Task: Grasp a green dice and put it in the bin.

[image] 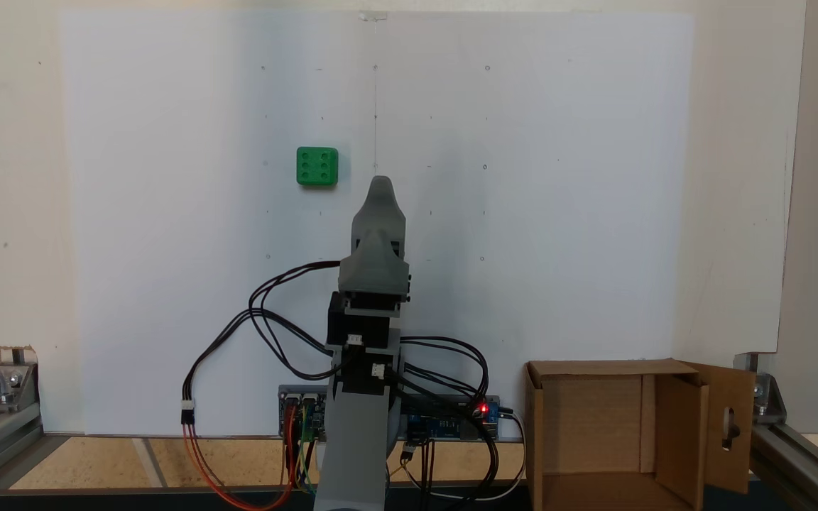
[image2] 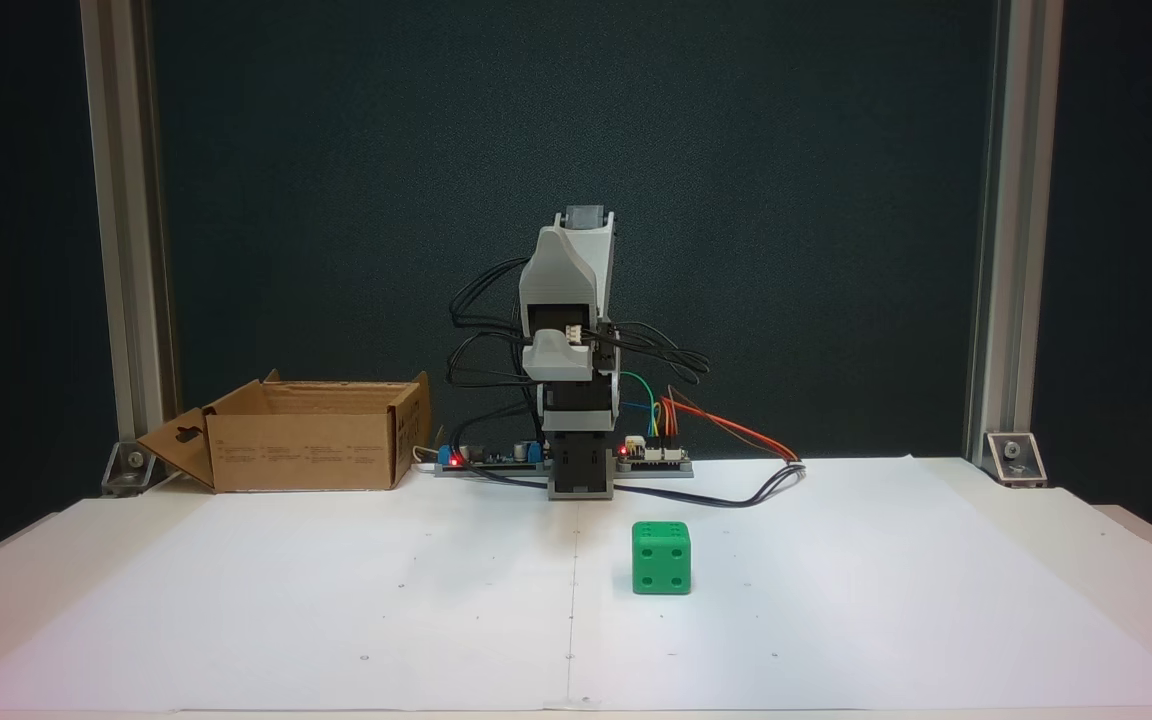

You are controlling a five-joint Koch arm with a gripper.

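- The dice (image2: 662,558) sits flat on the white sheet (image2: 336,600), nearest the front camera, six pips up in the top view (image: 317,167).
- Behind it the arm (image2: 571,400) is folded up; the gripper (image: 380,186) hangs apart from the dice, its jaws stacked and partly open.
- The bin (image2: 306,435) stands open beside the arm's base, empty.

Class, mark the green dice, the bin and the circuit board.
green dice (image2: 662,558): a fixed view, front face.
bin (image2: 306,450): a fixed view, front wall.
circuit board (image: 444,426): a fixed view, blue surface by the red light.
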